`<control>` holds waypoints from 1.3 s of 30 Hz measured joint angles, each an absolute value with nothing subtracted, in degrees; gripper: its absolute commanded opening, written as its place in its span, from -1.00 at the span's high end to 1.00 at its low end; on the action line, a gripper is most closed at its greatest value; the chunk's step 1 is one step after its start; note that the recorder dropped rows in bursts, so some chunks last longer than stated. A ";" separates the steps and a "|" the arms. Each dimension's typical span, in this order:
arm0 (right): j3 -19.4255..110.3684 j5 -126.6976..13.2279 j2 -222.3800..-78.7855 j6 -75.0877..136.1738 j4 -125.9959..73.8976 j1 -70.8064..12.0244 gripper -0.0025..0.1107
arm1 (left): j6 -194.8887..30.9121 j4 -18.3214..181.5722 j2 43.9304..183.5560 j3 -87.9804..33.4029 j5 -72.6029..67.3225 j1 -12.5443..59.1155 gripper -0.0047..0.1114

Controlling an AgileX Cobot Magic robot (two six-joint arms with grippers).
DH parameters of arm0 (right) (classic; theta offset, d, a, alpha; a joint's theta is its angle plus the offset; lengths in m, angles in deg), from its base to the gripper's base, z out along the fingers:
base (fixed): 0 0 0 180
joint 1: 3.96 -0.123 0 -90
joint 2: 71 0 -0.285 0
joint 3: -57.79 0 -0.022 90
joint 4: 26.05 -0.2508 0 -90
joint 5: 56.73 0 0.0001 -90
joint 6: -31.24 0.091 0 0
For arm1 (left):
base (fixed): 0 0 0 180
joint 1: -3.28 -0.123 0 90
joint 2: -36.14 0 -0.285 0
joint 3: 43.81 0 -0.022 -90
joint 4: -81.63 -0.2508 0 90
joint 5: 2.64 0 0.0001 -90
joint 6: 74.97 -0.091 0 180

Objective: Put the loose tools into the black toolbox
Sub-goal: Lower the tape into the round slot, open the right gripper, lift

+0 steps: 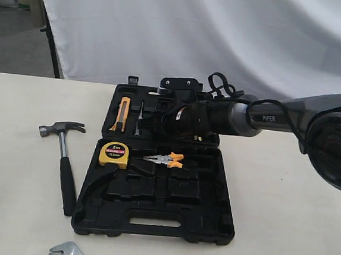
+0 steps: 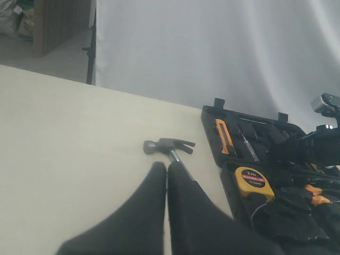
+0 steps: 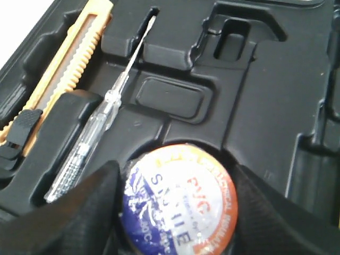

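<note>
Right arm comes in from the right, low and near level, across the far half of the toolbox (image 1: 221, 230). Right gripper (image 1: 172, 120) points down into that half. Jaws stand wide, one finger (image 3: 79, 212) on each side of the tape roll (image 3: 178, 204), both against its rim: the roll is held. Left gripper (image 2: 166, 169) hovers over the table (image 2: 79, 133), jaws pinched together with nothing between them.

Tape roll: small, with a round label in blue, white and orange-red facing the wrist camera. It sits at the curved lip of a moulded recess, just beside a clear-handled screwdriver (image 3: 101, 122) and near an orange utility knife (image 3: 69, 69). Whether it rests on the plastic I cannot tell.

Hammer (image 1: 65, 160) lies on the table left of the case, apart from its edge, with bare table further left. Wrench (image 1: 71, 253) is at the near table edge, partly cut off. The near half holds a tape measure (image 1: 114, 154) and pliers (image 1: 166, 159).
</note>
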State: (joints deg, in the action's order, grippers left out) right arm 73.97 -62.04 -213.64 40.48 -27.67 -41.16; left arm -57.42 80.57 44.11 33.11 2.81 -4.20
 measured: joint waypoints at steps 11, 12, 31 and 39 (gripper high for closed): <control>73.97 -63.01 -208.58 40.67 -27.67 -41.47 -0.44 | -57.42 80.57 44.11 33.11 2.81 -4.20 0.91; 73.97 -63.00 -207.53 40.67 -27.67 -41.47 -0.44 | -57.42 80.57 44.11 33.11 2.81 -4.20 0.91; 73.97 -64.28 -213.34 37.67 -27.56 -41.10 0.96 | -57.42 80.57 44.11 33.11 2.81 -4.20 0.91; 73.97 -63.60 -212.89 37.67 -27.56 -41.10 0.96 | -57.42 80.57 44.11 33.11 2.81 -4.20 0.91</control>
